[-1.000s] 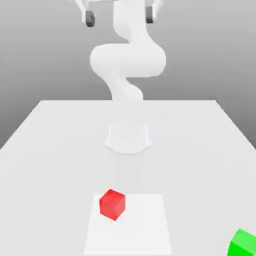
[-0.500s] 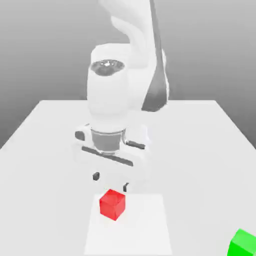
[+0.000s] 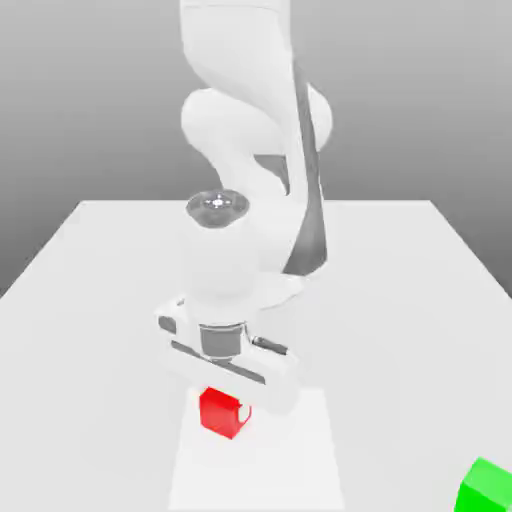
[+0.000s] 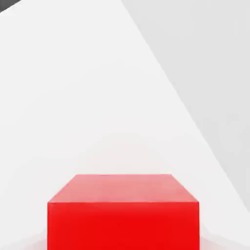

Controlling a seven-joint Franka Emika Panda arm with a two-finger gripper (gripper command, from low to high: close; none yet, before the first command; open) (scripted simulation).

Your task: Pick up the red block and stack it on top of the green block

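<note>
1. Red block (image 3: 219, 414), directly beneath the hand (image 3: 228, 408), on the pale rectangular patch (image 3: 285, 455), near its far corner at the exterior view's left.
2. Hand: whether apart or clamped on the block, cannot be told.
3. White bench (image 3: 400, 330); far edge straight; plain grey background (image 3: 400, 100).

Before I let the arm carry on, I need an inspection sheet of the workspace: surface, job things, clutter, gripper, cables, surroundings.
Surface: pale table, with a white patch under the red block
Job things: red block on the patch; green block apart, at the exterior view's lower right edge, not yet stacked
Clutter: nothing seen
Gripper: down over the red block
Cables: nothing seen
Surroundings: plain grey backdrop
</note>
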